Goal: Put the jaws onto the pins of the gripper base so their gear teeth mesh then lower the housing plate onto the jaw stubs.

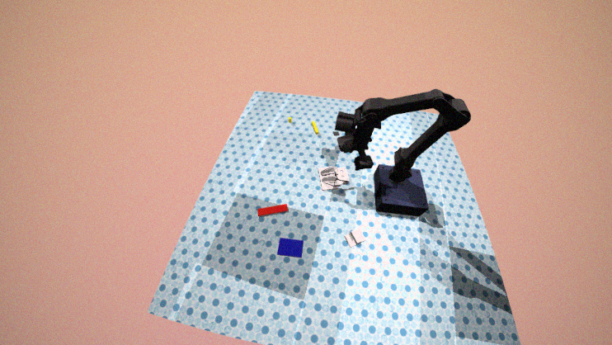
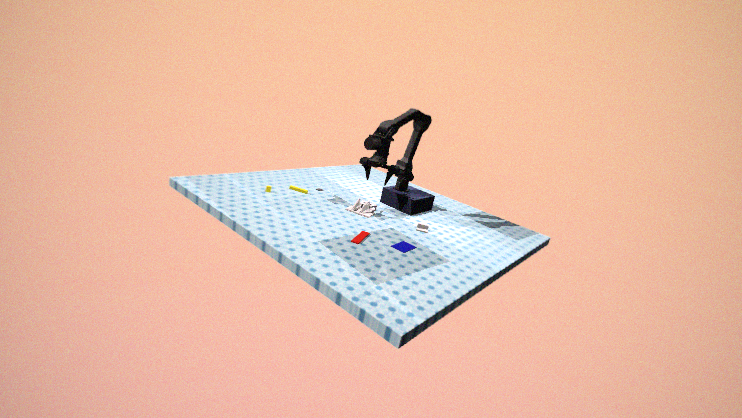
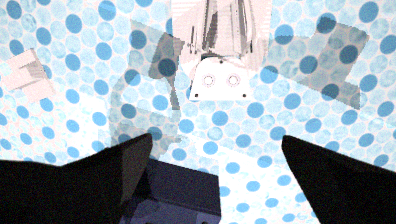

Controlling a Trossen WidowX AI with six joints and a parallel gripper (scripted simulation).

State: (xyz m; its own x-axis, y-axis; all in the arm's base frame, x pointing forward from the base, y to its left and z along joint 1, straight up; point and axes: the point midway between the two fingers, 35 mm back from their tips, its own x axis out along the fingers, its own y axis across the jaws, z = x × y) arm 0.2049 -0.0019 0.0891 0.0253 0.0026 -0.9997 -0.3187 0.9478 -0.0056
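Note:
The pale gripper base (image 1: 326, 186) (image 3: 263, 30) lies flat on the table, also seen in the exterior view (image 2: 354, 209). Two long jaws (image 3: 212, 25) (image 3: 243, 22) stand side by side over it. The white housing plate (image 3: 221, 90) covers the jaws' near ends and looks level, with two ringed round spots side by side, which look like the stubs in its holes. The pins and gear teeth are hidden beneath it. My gripper (image 2: 377, 181) (image 3: 215, 140) is wide open and empty, raised well above the table and offset from the plate towards the robot's base, touching nothing.
A pale stepped block (image 1: 354, 238) (image 2: 422, 227) (image 3: 31, 75) lies apart. A red bar (image 1: 272, 210) (image 2: 360, 237) and a blue block (image 1: 290, 248) (image 2: 403, 246) lie farther off. A yellow bar (image 1: 315, 127) (image 2: 298, 189) and a small yellow piece (image 1: 289, 120) (image 2: 268, 189) lie on the other side. Shadows cross the table.

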